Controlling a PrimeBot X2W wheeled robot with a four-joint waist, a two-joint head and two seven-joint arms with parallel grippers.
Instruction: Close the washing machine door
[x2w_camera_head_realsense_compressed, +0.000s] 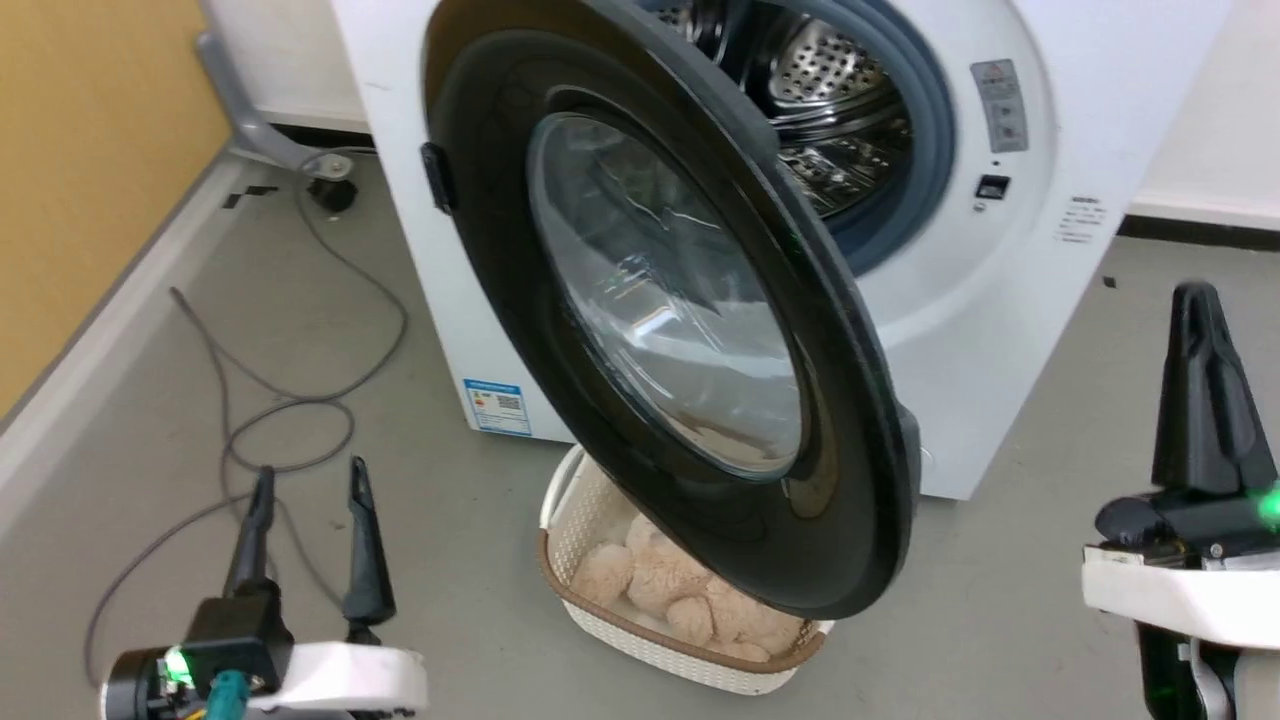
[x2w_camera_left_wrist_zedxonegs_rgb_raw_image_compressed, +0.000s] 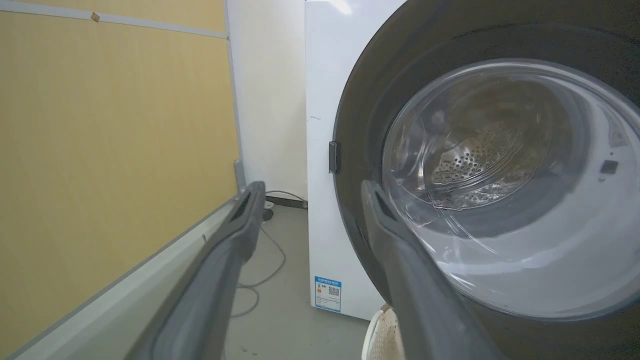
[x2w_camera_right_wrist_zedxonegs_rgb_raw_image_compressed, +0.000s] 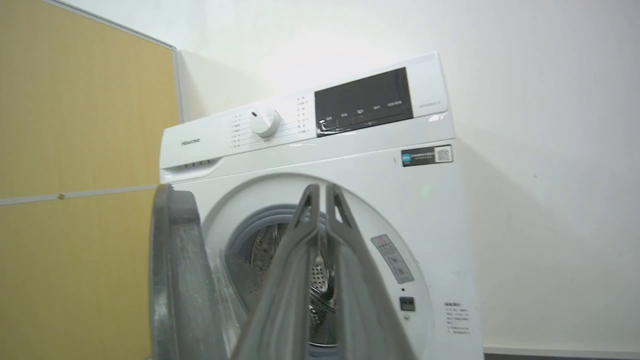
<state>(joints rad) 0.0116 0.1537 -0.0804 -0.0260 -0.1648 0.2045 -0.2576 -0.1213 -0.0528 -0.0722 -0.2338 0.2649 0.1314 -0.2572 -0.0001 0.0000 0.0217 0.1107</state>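
Observation:
The white washing machine (x2w_camera_head_realsense_compressed: 960, 330) stands ahead with its steel drum (x2w_camera_head_realsense_compressed: 830, 110) exposed. Its round black washing machine door (x2w_camera_head_realsense_compressed: 670, 320) with the clear bowl window hangs wide open, swung toward me. My left gripper (x2w_camera_head_realsense_compressed: 310, 478) is low at the left, open and empty, well short of the door's hinge side. In the left wrist view that gripper (x2w_camera_left_wrist_zedxonegs_rgb_raw_image_compressed: 310, 187) points at the door's left rim (x2w_camera_left_wrist_zedxonegs_rgb_raw_image_compressed: 350, 150). My right gripper (x2w_camera_head_realsense_compressed: 1200, 300) stands shut and empty to the right of the door, apart from it. The right wrist view has its fingers (x2w_camera_right_wrist_zedxonegs_rgb_raw_image_compressed: 322, 192) together before the machine's front (x2w_camera_right_wrist_zedxonegs_rgb_raw_image_compressed: 425, 200).
A cream basket (x2w_camera_head_realsense_compressed: 600, 600) with a plush toy (x2w_camera_head_realsense_compressed: 670, 590) sits on the floor under the open door. Grey cables (x2w_camera_head_realsense_compressed: 290, 400) loop on the floor at the left, beside a yellow wall (x2w_camera_head_realsense_compressed: 90, 150) with a pale skirting.

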